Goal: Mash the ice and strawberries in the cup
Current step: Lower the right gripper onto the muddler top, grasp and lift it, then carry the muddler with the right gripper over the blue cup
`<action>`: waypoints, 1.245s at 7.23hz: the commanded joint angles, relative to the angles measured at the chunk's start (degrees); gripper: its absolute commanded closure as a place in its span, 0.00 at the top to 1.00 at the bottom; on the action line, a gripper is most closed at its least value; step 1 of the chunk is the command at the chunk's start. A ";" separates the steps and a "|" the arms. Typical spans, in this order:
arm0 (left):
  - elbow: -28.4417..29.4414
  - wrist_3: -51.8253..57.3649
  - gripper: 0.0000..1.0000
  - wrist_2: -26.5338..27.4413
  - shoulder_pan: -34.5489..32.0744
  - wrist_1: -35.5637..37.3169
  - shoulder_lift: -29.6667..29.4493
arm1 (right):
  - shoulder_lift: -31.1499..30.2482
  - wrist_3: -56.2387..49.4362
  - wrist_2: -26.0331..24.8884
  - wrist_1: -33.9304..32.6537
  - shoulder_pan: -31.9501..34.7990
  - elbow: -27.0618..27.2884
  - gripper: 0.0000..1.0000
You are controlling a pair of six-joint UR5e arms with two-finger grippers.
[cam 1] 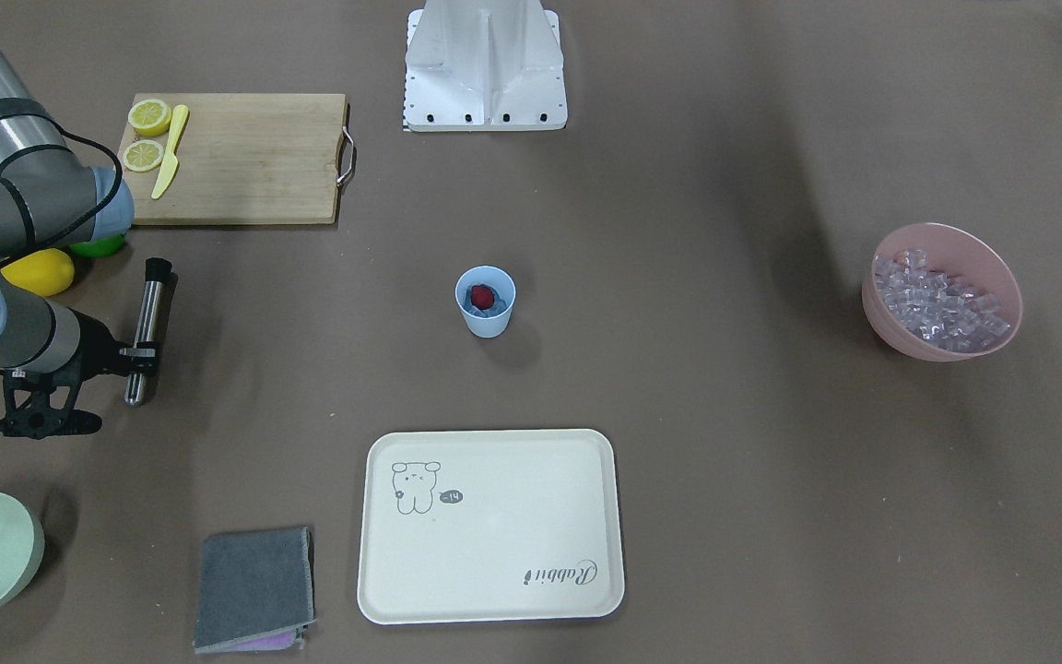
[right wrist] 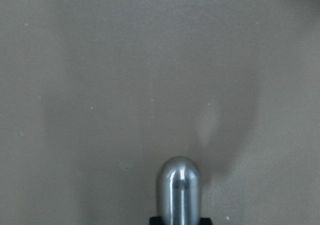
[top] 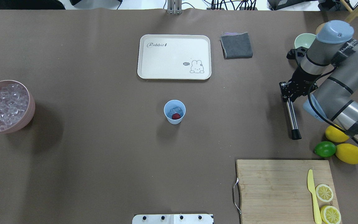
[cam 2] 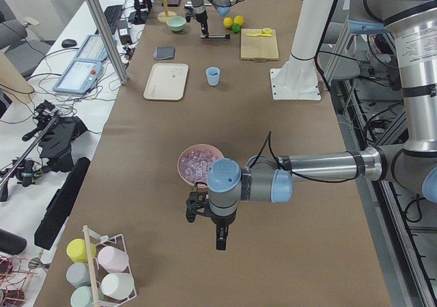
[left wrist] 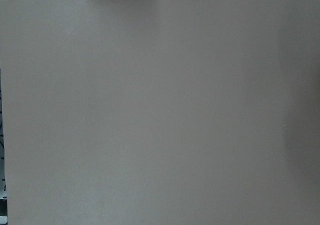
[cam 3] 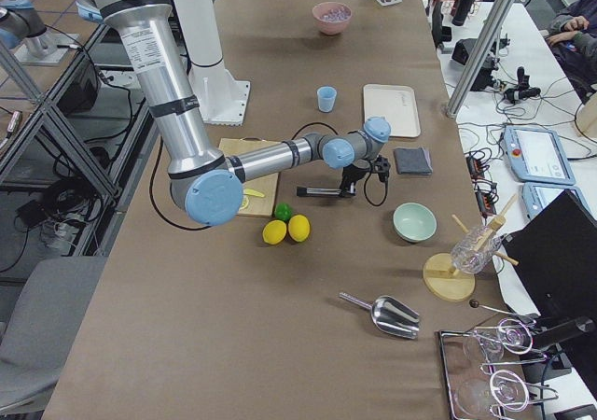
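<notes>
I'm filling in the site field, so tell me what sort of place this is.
Probably a robotics lab staged as a drinks-prep bench: a paper-covered table, a teach pendant on the side bench, and the right gripper holding a metal muddler near a cutting board.

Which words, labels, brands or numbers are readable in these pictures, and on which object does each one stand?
"Rabbit": cursive, in one corner of the cream rectangular plastic tray.
"hi~": in a small dark speech bubble beside the drawn rabbit on the same tray; it is small, so this reading is uncertain.
Pale lettering on a dark band of the right arm: too blurred to read.
</notes>
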 commanded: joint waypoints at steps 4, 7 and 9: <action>-0.12 -0.18 0.99 -0.18 0.07 0.18 -0.09 | 2.70 -0.62 -1.55 0.54 1.72 15.63 0.00; -0.12 -0.18 0.99 -0.44 0.07 0.71 -0.18 | 6.20 -0.10 -6.21 0.80 0.23 26.61 0.00; 0.23 -0.18 0.99 -0.44 0.07 0.80 0.00 | 9.72 -0.97 -13.47 2.55 -4.57 30.16 0.00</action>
